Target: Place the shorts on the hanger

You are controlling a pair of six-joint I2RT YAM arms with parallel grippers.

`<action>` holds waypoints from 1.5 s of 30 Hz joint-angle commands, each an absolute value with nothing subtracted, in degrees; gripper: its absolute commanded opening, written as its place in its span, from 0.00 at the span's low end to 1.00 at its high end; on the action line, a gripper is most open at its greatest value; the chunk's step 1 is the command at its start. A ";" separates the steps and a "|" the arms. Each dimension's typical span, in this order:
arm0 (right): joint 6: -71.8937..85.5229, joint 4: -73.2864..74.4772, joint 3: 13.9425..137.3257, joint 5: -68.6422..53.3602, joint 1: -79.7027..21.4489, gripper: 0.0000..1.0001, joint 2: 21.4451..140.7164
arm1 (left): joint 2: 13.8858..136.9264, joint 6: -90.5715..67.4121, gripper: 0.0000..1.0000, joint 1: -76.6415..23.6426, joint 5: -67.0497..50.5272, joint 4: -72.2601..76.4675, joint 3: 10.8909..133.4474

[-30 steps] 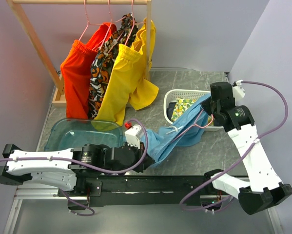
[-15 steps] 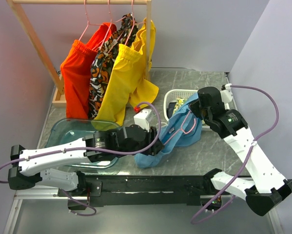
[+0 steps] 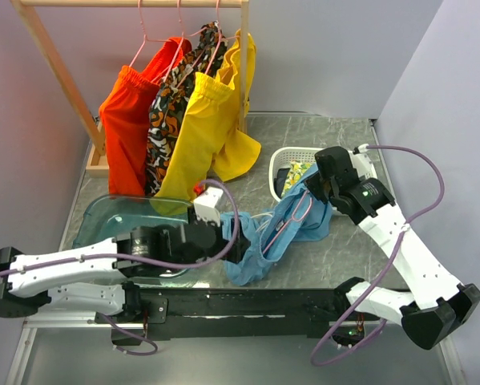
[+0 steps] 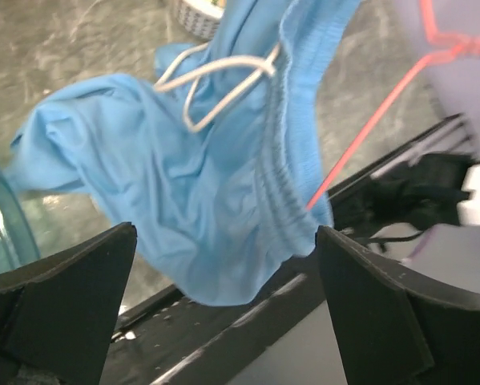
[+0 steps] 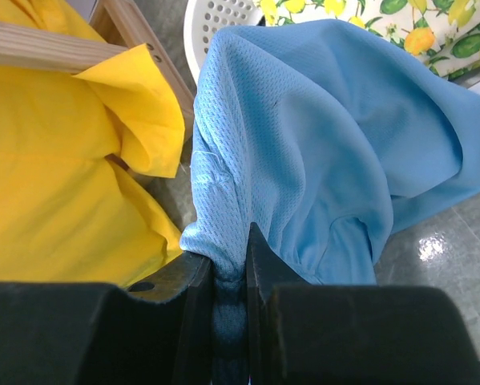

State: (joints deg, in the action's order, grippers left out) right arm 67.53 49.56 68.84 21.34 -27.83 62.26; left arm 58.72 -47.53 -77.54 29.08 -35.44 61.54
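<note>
Presently the left gripper, at the lower middle of the top view, holds its jaws wide with nothing between them, so the shorts get no support at their near end, which droops onto the table. Just beyond, the hanger slants through the fabric, and I cannot tell how much of the waistband it really carries. The drawstring loops loose and could catch on the wire or a finger. Farther on, at centre right, the right gripper pinches one narrow fold of the shorts; whether the wire is in that pinch I cannot tell. With one small hold bearing everything, a lift or swing could pull the fold out or slide the cloth off the hanger. The basket and the yellow shorts sit close behind, so a wide move might snag them.
</note>
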 commanded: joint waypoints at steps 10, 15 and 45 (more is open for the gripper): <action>70.40 48.96 69.08 20.22 -27.33 0.00 63.46 | 74.35 -47.03 0.96 -96.41 51.16 -39.12 65.39; 70.49 48.95 69.08 19.34 -27.16 0.00 63.63 | 77.69 -44.83 0.97 -96.77 51.67 -33.33 64.86; 68.29 49.04 70.05 16.17 -24.43 0.00 63.46 | 77.87 -27.16 0.78 -90.88 42.72 -11.87 54.14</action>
